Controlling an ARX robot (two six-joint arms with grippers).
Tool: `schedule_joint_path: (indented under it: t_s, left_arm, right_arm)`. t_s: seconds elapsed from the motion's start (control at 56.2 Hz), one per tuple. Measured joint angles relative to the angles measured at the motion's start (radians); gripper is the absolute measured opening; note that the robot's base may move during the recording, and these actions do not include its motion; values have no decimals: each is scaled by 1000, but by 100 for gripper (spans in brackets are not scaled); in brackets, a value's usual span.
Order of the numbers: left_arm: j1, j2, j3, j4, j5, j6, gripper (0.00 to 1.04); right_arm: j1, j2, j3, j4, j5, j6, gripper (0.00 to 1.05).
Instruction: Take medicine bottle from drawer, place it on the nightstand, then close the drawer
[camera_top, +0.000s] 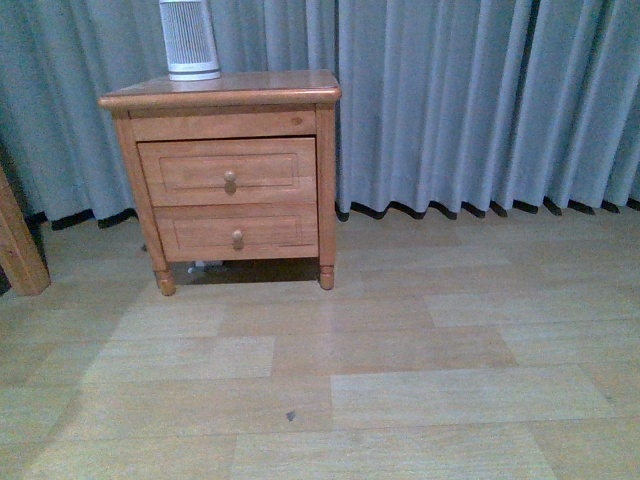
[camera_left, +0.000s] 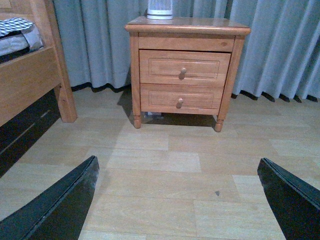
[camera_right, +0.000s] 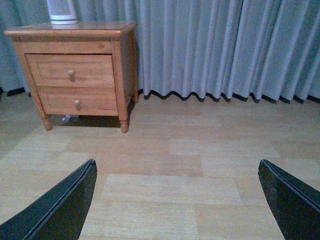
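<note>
The opening step is judged to be in hand: the nightstand (camera_top: 225, 97) is seen well apart from both arms, with its upper drawer (camera_top: 195, 172) shut. The medicine bottle is therefore hidden and presumed inside, while only a white ribbed cylinder (camera_top: 188, 40) is carried on the left of its top surface. The left jaws are held wide and empty, the right jaws likewise. Next, the drawer's round knob (camera_top: 230, 178) must be reached, pinched and drawn straight out from the nightstand.
</note>
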Motion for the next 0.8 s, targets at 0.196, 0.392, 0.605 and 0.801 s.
schedule_joint_path:
  t_s: [0.196, 0.392, 0.605, 0.801]
  left_arm:
    - [0, 0, 0, 0, 0, 0, 98]
    - [0, 0, 0, 0, 0, 0, 98]
    - [0, 0, 0, 0, 0, 0, 98]
    - [0, 0, 0, 0, 0, 0, 98]
  right_arm:
    - [0, 0, 0, 0, 0, 0, 98]
    - [0, 0, 0, 0, 0, 0, 98]
    - [0, 0, 0, 0, 0, 0, 98]
    - [0, 0, 0, 0, 0, 0, 98]
